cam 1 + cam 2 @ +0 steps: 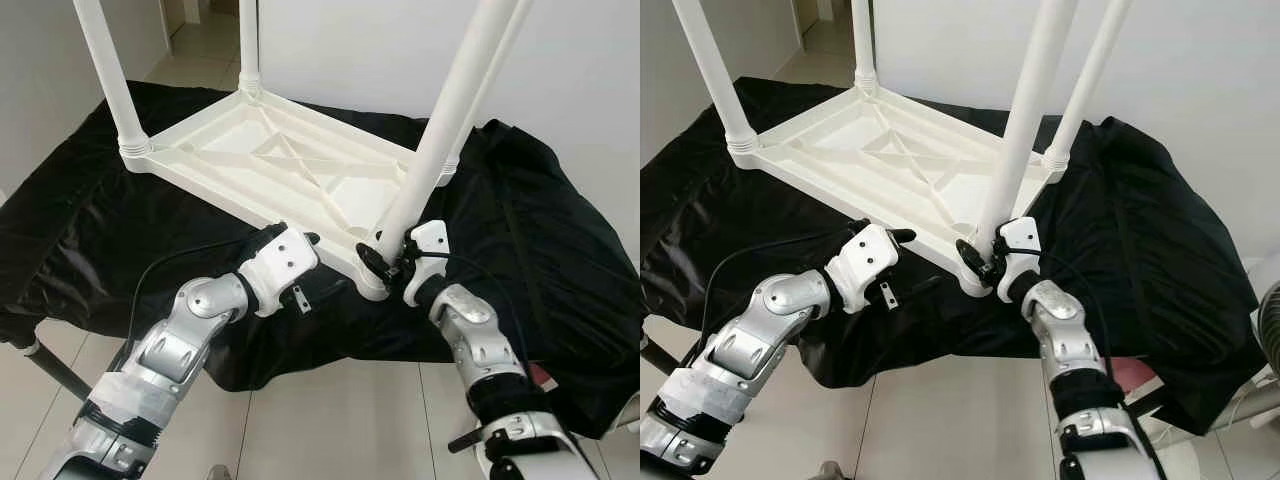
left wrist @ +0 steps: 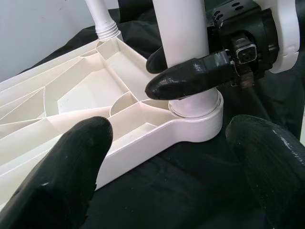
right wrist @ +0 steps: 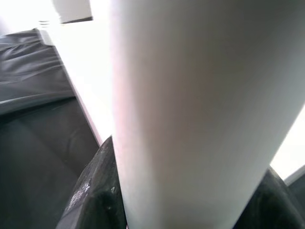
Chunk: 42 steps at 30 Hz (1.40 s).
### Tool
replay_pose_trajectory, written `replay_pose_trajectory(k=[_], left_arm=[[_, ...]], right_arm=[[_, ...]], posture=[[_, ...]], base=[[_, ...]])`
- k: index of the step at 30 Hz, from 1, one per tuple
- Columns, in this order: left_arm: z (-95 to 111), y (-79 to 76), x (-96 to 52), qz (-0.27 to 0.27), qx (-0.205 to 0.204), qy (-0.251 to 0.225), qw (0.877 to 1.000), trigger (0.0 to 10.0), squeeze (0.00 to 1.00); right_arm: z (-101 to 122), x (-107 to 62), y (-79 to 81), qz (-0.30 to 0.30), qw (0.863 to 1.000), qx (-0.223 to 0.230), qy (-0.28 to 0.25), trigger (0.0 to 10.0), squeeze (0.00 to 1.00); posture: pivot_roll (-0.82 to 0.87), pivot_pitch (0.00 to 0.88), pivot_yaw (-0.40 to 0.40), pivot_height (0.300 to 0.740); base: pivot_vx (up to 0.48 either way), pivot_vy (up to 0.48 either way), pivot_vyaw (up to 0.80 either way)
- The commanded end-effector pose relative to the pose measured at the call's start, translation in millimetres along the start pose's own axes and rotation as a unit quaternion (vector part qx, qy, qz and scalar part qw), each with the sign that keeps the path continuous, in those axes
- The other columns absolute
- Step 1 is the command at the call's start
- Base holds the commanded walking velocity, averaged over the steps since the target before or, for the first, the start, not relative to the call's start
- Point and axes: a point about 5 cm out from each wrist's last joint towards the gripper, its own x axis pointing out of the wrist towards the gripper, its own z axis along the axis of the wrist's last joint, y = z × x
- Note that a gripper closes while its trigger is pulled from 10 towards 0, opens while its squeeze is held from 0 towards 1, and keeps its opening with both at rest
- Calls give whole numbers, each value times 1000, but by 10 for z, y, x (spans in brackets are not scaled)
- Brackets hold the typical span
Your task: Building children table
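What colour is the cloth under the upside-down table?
Black. The cloth under the white table shows best in the left eye view.

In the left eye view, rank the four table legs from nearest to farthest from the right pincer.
1. Near-right leg: the right pincer is closed around its base.
2. Far-right leg: just behind, on the right.
3. Near-left leg: across the tabletop, on the left.
4. Far-left leg: at the back corner. The last two are close to call.
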Motion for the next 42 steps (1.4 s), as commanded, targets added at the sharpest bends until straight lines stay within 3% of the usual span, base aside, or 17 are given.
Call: replay_pose_trajectory(k=[1, 6, 10, 11, 13, 15, 25, 26, 27, 37, 38, 39, 42], left_arm=[[-14, -67, 11, -28, 0, 3, 1000, 10000, 0], [-14, -59, 23, -31, 2, 2, 1000, 10000, 0], [-14, -57, 26, -31, 2, 2, 1000, 10000, 0], [-13, -57, 29, -31, 2, 2, 999, 10000, 0], [-12, -57, 35, -31, 4, 2, 1000, 10000, 0], [-12, -57, 35, -31, 4, 1, 999, 10000, 0], [-12, -46, 40, -32, 8, 2, 999, 10000, 0], [-11, -44, 39, -32, 8, 2, 999, 10000, 0], [-12, -41, 36, -31, 9, 2, 999, 10000, 0], [-36, 97, -22, -11, 24, 12, 1000, 10000, 0], [-35, 120, -26, -9, 26, 13, 1000, 10000, 0], [-34, 150, -30, -7, 28, 14, 999, 10000, 0], [-37, 178, -35, -5, 32, 16, 999, 10000, 0]], right_arm=[[-36, -76, -111, -71, 997, 7, 13, 10000, 0], [-21, -109, -21, -151, 988, 3, 13, 10000, 0], [-10, -119, 4, -174, 985, 3, 13, 10000, 0], [0, -128, 32, -198, 980, 2, 11, 10000, 0], [-3, -191, 70, -285, 958, 12, 8, 10000, 0], [0, -209, 99, -305, 952, 12, 6, 10000, 0], [80, -205, 138, -292, 956, 13, -12, 10000, 0], [85, -205, 144, -294, 956, 13, -13, 10000, 153], [94, -207, 152, -293, 956, 22, -18, 10000, 1000], [115, -271, 201, -279, 960, 17, -30, 10000, 1000], [104, -281, 207, -276, 961, 16, -28, 10000, 373], [95, -293, 211, -274, 961, 15, -26, 10000, 0], [88, -311, 219, -272, 962, 14, -25, 10000, 0]], posture=[[34, 32, -98, 740], [29, 23, -98, 740], [29, 23, -98, 740], [30, 22, -101, 740], [35, 13, -104, 740], [35, 13, -104, 740], [34, 6, -100, 740], [34, 6, -100, 740], [34, 6, -100, 740], [33, 6, -100, 740], [33, 8, -101, 740], [31, 10, -98, 740], [31, 10, -98, 740]], base=[[0, 0, 0], [0, 0, 0], [0, 0, 0], [0, 0, 0], [0, 0, 0], [0, 0, 0], [0, 0, 0], [0, 0, 0], [0, 0, 0], [0, 0, 0], [0, 0, 0], [0, 0, 0], [0, 0, 0]])
